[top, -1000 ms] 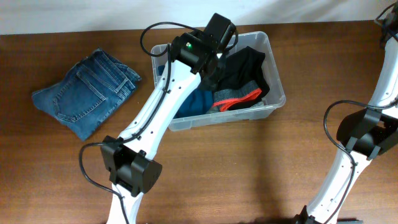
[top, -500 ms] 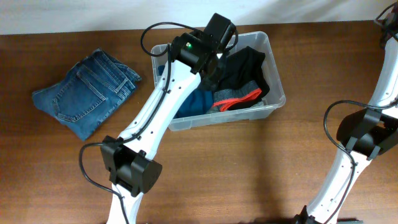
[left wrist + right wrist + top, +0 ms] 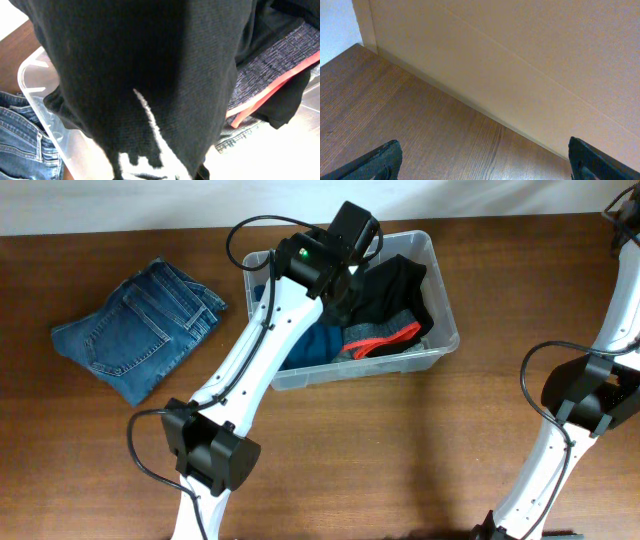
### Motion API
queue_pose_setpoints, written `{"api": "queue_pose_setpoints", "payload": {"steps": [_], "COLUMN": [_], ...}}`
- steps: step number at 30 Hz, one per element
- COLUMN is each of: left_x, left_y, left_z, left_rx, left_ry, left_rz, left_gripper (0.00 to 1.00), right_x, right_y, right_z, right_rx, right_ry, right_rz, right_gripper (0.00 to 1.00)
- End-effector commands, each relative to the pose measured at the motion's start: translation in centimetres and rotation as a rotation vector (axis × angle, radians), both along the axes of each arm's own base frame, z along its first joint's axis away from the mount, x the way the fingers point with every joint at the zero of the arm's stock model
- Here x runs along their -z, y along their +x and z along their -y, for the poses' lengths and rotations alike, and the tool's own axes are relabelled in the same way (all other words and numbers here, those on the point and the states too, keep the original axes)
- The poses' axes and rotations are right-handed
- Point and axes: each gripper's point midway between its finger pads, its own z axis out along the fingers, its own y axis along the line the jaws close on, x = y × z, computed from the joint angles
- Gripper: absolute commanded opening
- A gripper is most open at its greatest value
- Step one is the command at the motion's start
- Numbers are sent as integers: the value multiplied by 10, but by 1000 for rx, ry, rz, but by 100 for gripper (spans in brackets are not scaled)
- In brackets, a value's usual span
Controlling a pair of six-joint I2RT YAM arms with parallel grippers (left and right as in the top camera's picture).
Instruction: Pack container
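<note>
The clear container [image 3: 448, 320] stands at the back middle of the table. Inside it lie a black garment [image 3: 395, 285], a grey piece with a red band [image 3: 380, 338] and a blue garment [image 3: 312, 345]. My left gripper [image 3: 342, 295] reaches down into the tub and is shut on the black knit fabric [image 3: 150, 65], which has a white pattern. That fabric fills the left wrist view and hides the fingers. The tub's rim [image 3: 34, 75] shows at that view's left. My right gripper [image 3: 487, 162] is open over bare wood, holding nothing.
Folded blue jeans [image 3: 140, 330] lie on the table left of the tub, and their edge [image 3: 20, 142] shows in the left wrist view. The right arm [image 3: 585, 395] stands along the table's right edge. A pale wall [image 3: 520, 55] rises behind the table.
</note>
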Motion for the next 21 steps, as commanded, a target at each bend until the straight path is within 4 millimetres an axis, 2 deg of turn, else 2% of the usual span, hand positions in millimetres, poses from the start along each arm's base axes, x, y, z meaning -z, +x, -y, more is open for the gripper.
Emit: {"api": "queue_pose_setpoints", "payload": {"steps": [1, 21], "left_x": [-9, -10], "left_y": [1, 2], "left_z": [6, 5], "left_rx": [19, 16], "left_ry": [-20, -15], "left_rz": [24, 30], "left_gripper": [1, 1], "right_x": [-17, -17], "right_y": [-2, -2], "right_z": [0, 0], "right_rx": [7, 7], "right_ry": [-20, -20], "right_rz": [39, 39], "right_gripper": [99, 98]}}
